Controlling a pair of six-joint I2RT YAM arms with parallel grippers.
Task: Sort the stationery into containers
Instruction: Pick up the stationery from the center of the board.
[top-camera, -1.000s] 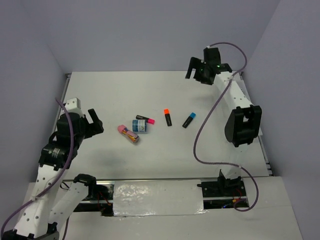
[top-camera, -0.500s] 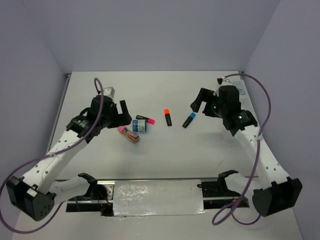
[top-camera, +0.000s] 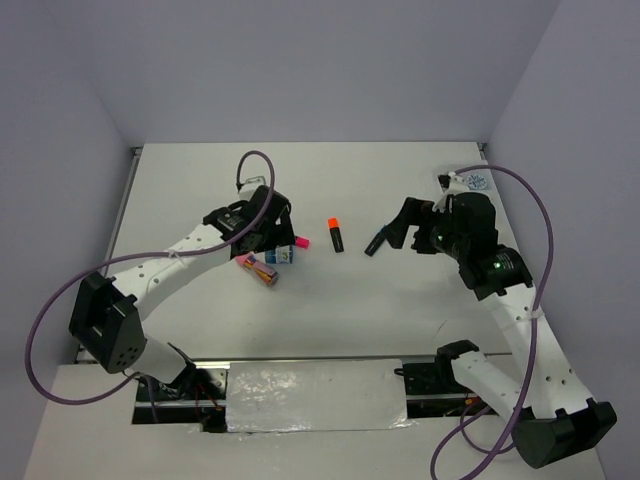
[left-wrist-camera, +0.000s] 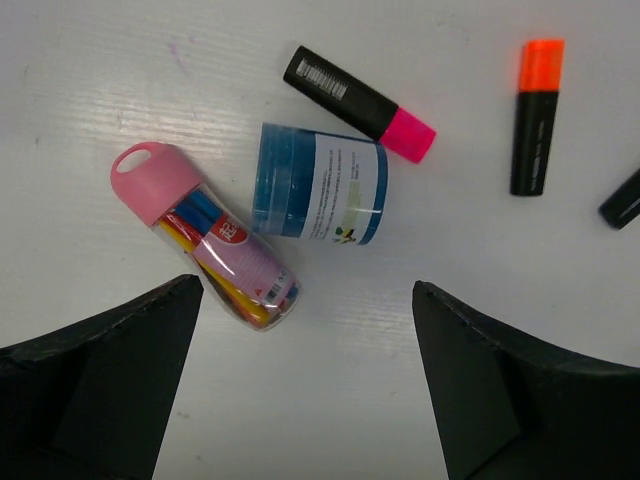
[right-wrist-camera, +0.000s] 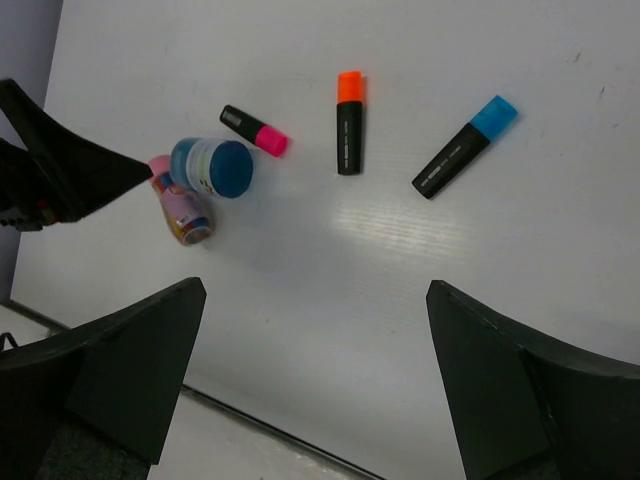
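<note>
- While your left gripper (left-wrist-camera: 305, 290) hangs wide-jawed above the blue-and-white tub (left-wrist-camera: 320, 185), centre on it. The pink packet (left-wrist-camera: 215, 240) lies just beside the tub.
- Descend straight, because the pink highlighter (left-wrist-camera: 360, 102) lies just beyond the tub.

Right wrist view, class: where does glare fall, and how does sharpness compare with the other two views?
Right wrist view: a soft sheen on the table below the orange highlighter; fingers dark, slightly soft. Left wrist view: blue pot label sharp. Top external view: glare on the shiny strip between the bases.
</note>
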